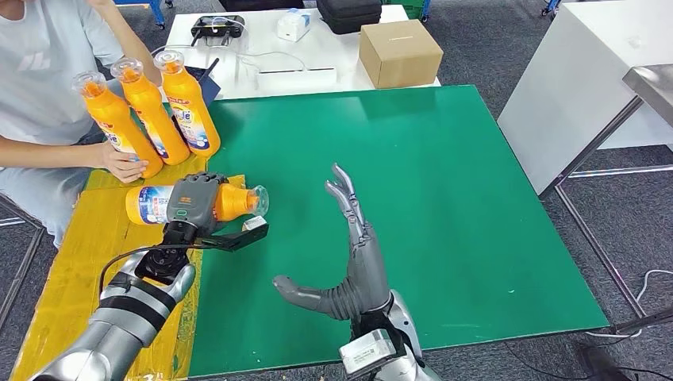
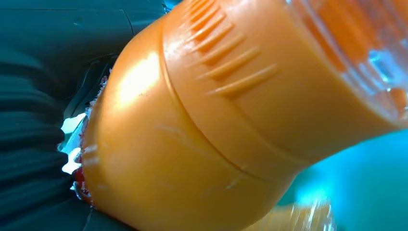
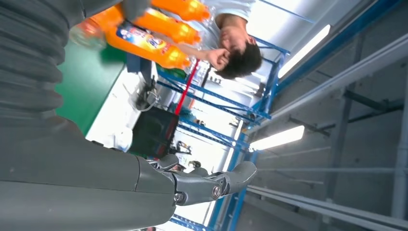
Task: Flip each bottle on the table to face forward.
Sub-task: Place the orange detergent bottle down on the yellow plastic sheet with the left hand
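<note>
Four orange bottles are in sight. One bottle (image 1: 151, 203) lies on its side inside the left hand's fingers (image 1: 198, 196), its clear cap (image 1: 258, 200) just past them. The other three stand leaning in a row beyond those fingers: the first (image 1: 119, 127), the second (image 1: 151, 111) and the third (image 1: 189, 103), each with a clear cap.

Two robot hands show: the left hand (image 1: 194, 208) and the right hand (image 1: 349, 254), the latter well apart from the bottles.

One green worktop (image 1: 444, 198) carries them, with one yellow sheet (image 1: 95, 246) beside the left fingers. Farther off stand one cardboard box (image 1: 399, 52), one small white box (image 1: 293, 24) and one black case (image 1: 349, 13). One person (image 1: 40, 79) sits near the three bottles.
</note>
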